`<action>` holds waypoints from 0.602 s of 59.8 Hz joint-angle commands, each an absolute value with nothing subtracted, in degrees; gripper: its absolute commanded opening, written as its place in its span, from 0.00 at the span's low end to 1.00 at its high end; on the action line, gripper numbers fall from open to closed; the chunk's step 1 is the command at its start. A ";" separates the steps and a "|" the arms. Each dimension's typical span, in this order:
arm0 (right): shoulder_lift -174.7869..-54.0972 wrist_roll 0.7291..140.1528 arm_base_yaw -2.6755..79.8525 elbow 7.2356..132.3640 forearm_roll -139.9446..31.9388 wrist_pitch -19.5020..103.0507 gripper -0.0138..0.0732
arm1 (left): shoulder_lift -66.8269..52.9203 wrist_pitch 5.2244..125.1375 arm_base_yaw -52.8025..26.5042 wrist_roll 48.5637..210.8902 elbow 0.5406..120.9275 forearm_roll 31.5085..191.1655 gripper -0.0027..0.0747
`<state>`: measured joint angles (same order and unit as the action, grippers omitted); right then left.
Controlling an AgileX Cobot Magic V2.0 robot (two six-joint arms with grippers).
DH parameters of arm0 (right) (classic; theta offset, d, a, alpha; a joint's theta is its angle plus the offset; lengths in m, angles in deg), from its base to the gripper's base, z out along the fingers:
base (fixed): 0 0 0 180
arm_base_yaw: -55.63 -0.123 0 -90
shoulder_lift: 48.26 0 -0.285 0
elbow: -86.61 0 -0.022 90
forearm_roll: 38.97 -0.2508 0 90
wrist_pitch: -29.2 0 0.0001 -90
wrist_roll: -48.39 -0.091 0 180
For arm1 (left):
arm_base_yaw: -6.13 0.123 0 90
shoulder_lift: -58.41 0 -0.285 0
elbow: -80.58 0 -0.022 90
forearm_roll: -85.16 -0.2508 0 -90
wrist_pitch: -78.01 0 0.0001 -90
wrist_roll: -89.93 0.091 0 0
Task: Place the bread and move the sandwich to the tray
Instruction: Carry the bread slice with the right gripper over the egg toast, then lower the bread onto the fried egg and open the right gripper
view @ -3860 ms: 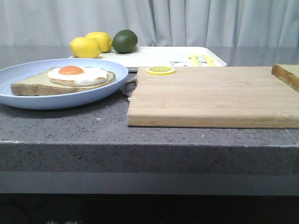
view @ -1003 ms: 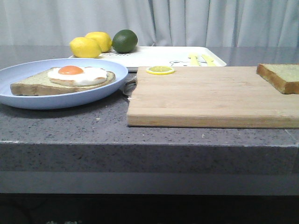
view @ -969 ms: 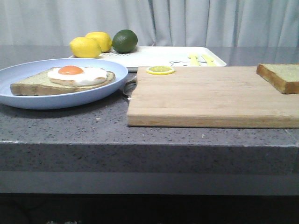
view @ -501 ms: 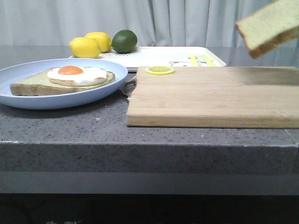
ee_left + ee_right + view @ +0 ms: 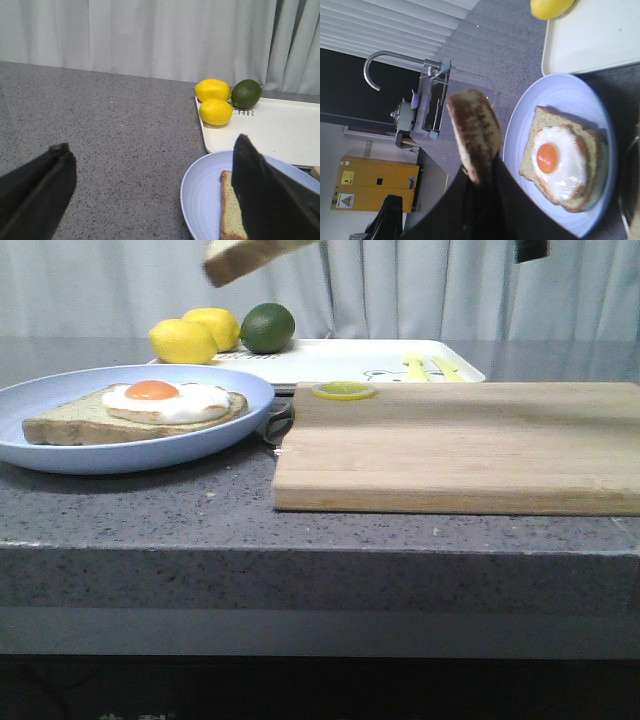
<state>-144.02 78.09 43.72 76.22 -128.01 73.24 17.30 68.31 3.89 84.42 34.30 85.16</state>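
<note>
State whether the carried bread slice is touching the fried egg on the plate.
Apart. In the front view the bread hangs high in the air, with clear space above the fried egg on the plate.

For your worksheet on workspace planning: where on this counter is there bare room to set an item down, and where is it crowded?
Free: most of the cutting board, apart from the lemon slice at its far-left corner, and the tray middle. Crowded: the plate holding the sandwich; the tray's left end with lemons and lime.
</note>
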 commanded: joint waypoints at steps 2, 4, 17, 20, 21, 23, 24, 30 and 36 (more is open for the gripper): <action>-141.84 78.85 36.85 77.49 -135.47 64.03 0.09 | 16.92 73.65 3.85 84.32 35.96 85.70 0.83; -141.95 78.85 34.77 77.49 -136.43 61.10 0.09 | 16.92 73.65 3.85 84.32 35.96 85.70 0.83; -146.59 78.90 27.32 77.99 -144.65 54.11 0.09 | 16.92 73.65 3.85 84.32 35.96 85.70 0.83; -148.44 78.97 26.59 78.64 -145.54 54.76 0.09 | 16.92 73.65 3.85 84.32 35.96 85.70 0.83; -148.99 78.97 26.30 78.93 -145.66 55.05 0.09 | 16.92 73.65 3.85 84.32 35.96 85.70 0.83; -150.47 78.97 25.92 79.72 -145.67 55.76 0.09 | 16.92 73.65 3.85 84.32 35.96 85.70 0.83; -151.34 79.01 25.77 80.23 -145.67 56.15 0.09 | 16.92 73.65 3.85 84.32 35.96 85.70 0.83; -154.89 79.28 25.29 82.44 -145.67 57.33 0.09 | 16.92 73.65 3.85 84.32 35.96 85.70 0.83; -157.24 79.28 25.29 83.07 -145.67 56.98 0.09 | 16.92 73.65 3.85 84.32 35.96 85.70 0.83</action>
<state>-158.88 78.46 25.25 80.58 -141.64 54.42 17.30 68.83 3.89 84.42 34.30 85.16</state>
